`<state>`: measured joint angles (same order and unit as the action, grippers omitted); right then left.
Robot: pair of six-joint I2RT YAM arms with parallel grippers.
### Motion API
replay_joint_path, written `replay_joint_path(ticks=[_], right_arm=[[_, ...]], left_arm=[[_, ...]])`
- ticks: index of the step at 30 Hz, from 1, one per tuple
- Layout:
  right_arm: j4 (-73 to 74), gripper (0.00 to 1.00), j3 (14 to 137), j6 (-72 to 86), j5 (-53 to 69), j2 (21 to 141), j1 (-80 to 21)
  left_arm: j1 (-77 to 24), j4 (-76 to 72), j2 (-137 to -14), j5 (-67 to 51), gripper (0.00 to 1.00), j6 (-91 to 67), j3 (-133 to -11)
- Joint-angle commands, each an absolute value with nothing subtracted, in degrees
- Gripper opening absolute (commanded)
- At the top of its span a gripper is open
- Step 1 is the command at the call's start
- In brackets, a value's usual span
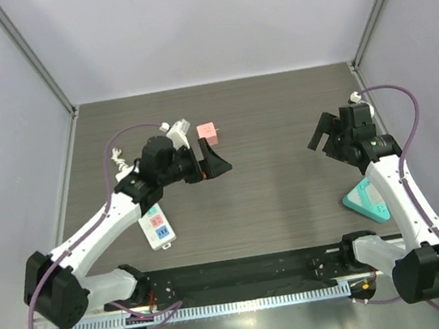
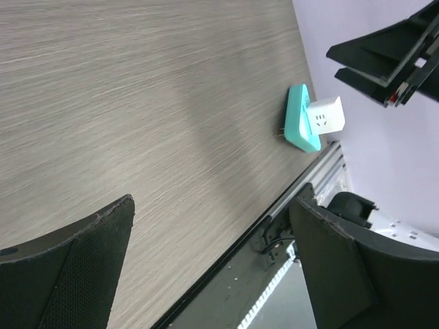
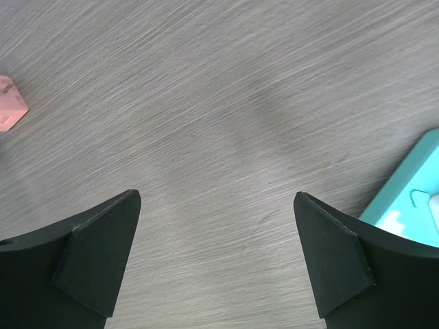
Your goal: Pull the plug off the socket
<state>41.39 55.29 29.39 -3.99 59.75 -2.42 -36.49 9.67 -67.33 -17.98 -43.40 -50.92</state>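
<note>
At left-centre of the top view, a white strip [image 1: 159, 226] is seen under the left arm. The left gripper [image 1: 215, 162] is spread wide, empty, w/ a pink cube [image 1: 207, 132] just above. The right gripper [image 1: 321, 135] is likewise spread, empty. At lower right, the white plug [image 2: 324, 118] is seated on the teal socket [image 1: 362, 198].

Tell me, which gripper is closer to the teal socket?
Right. The right gripper hovers just beyond the socket; the left gripper is far across the table.

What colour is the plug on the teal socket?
White; the plug shows best in the left wrist view.
</note>
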Motion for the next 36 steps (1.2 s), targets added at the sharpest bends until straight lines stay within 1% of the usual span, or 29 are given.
replay_joint_path(ticks=[1, 3, 6, 7, 8, 10, 13, 14, 15, 18, 21, 25, 30, 36], right_arm=[[41.4, 1.00, 54.9, 30.8, -8.5, 58.5, -2.5], [41.1, 1.00, 54.0, 30.9, -11.6, 58.7, -2.5], [41.2, 1.00, 54.0, 32.0, -14.1, 58.7, -2.5], [41.5, 1.00, 54.1, 32.6, -14.5, 58.6, -2.5], [41.6, 1.00, 54.6, 34.1, -14.8, 58.4, -2.5], [42.0, 1.00, 55.1, 35.0, -14.2, 58.0, -2.5], [42.0, 1.00, 55.5, 35.1, -15.6, 56.8, -2.5], [42.3, 1.00, 55.6, 35.2, -16.5, 56.2, -2.5], [43.3, 1.00, 55.9, 35.2, -17.8, 56.0, -2.5], [44.3, 1.00, 56.4, 34.9, -21.4, 54.2, -2.5], [45.2, 1.00, 56.3, 35.1, -22.7, 52.7, -2.5], [47.2, 1.00, 57.6, 36.1, -23.5, 51.6, -2.5], [48.9, 1.00, 59.1, 37.0, -24.0, 50.5, -2.5], [49.5, 1.00, 60.2, 36.7, -25.4, 49.0, -2.5]], left_arm=[[-36.6, 4.7, -75.7, -23.7, 0.96, -44.7, -56.2], [-37.6, 0.3, -80.5, -23.8, 0.97, -47.9, -56.7], [-41.6, -11.9, -90.5, -22.3, 0.97, -51.2, -57.9], [-42.5, -14.1, -93.2, -22.0, 0.97, -51.9, -60.2], [-44.4, -17.9, -99.2, -22.1, 0.96, -52.8, -61.8], [-46.1, -20.9, -104.7, -22.1, 0.94, -53.5, -66.9], [-50.0, -27.0, -114.2, -20.0, 0.94, -54.6, -73.4], [-50.8, -28.3, -116.3, -19.6, 0.95, -54.8, -75.0], [-51.5, -29.2, -121.0, -19.6, 0.95, -55.2, -76.7], [-54.7, -29.1, -128.2, -19.3, 0.95, -55.5, -86.3], [-56.3, -28.5, -133.5, -19.8, 0.93, -57.1, -92.2], [-59.9, -28.7, -138.0, -19.5, 0.91, -59.7, -96.8], [-61.8, -28.8, -143.2, -20.4, 0.87, -64.8, -102.6], [-63.8, -28.3, -144.7, -20.9, 0.84, -66.1, -103.0]])
